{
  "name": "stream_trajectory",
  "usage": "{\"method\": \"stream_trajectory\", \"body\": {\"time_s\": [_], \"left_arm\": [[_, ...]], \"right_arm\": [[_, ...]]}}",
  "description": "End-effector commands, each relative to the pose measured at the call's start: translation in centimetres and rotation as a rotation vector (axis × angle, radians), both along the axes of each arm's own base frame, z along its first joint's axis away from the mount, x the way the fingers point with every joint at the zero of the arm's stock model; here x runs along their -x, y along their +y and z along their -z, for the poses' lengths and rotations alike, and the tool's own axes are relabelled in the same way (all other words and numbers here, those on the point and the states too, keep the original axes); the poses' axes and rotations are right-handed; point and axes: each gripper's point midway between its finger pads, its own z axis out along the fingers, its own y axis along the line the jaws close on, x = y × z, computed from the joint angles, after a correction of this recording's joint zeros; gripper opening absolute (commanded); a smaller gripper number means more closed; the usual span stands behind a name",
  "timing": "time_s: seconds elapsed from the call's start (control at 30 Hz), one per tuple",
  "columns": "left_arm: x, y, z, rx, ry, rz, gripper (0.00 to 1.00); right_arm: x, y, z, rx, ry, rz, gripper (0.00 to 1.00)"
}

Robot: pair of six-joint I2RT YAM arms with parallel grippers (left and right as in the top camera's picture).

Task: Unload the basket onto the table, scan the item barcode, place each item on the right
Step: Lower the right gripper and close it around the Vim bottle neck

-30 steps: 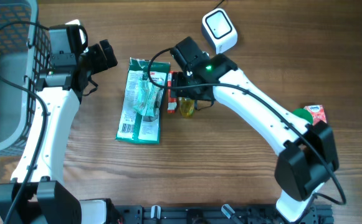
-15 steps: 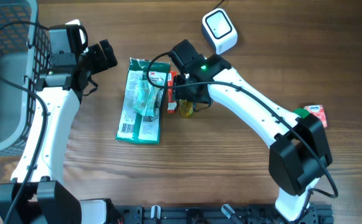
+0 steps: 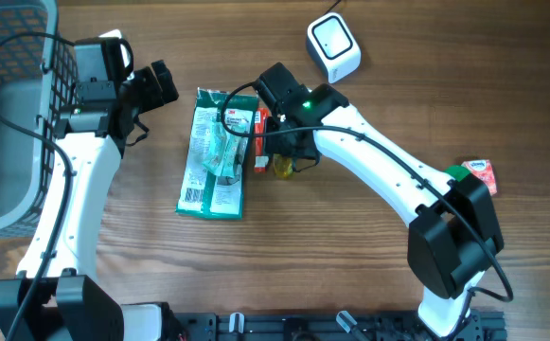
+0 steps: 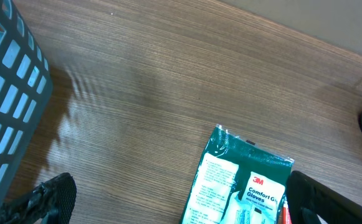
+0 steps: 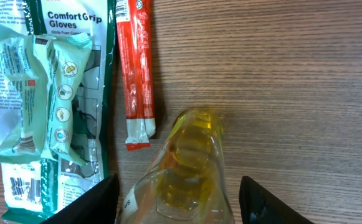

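Note:
A clear bottle of yellow liquid stands upright on the wooden table, top end pointing toward the right wrist camera. My right gripper straddles it, one finger on each side with a narrow gap to the bottle, so it is open. From overhead the bottle shows as a yellow patch under the right gripper. The white scanner stands at the back. My left gripper hovers wide open left of the items and holds nothing.
A green pack of gloves lies left of the bottle, with a red stick sachet between them. A grey basket stands at the far left. A small red carton and a green object sit at the right.
The right gripper's fingers have drawn closer together around the bottle, and the right arm shifted slightly left. The left arm has not moved.

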Motion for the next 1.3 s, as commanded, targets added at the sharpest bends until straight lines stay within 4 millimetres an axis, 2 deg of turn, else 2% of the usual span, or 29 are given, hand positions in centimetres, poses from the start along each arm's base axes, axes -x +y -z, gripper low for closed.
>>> {"method": "stream_trajectory", "body": {"time_s": [0.0, 0.2, 0.5, 0.77, 1.0, 1.07, 1.27], "left_arm": [[-0.1, 0.4, -0.3, -0.013, -0.006, -0.005, 1.00], [-0.1, 0.4, -0.3, -0.013, -0.006, -0.005, 1.00], [-0.1, 0.4, -0.3, -0.013, -0.006, -0.005, 1.00], [-0.1, 0.4, -0.3, -0.013, -0.006, -0.005, 1.00], [-0.1, 0.4, -0.3, -0.013, -0.006, -0.005, 1.00], [-0.1, 0.4, -0.3, -0.013, -0.006, -0.005, 1.00], [-0.1, 0.4, -0.3, -0.013, -0.006, -0.005, 1.00]], "right_arm": [[-0.2, 0.1, 0.4, 0.025, -0.008, 0.005, 0.62], [-0.4, -0.1, 0.4, 0.043, -0.026, 0.006, 0.62], [-0.4, 0.7, 0.2, 0.031, -0.047, -0.008, 0.59], [-0.7, -0.3, 0.2, 0.061, -0.048, 0.006, 0.47], [-0.8, -2.4, -2.1, -0.044, 0.010, -0.012, 0.38], [-0.6, -3.5, -2.3, -0.029, 0.027, -0.010, 0.38], [-0.4, -3.7, -2.1, 0.022, 0.007, -0.191, 0.39]]}}
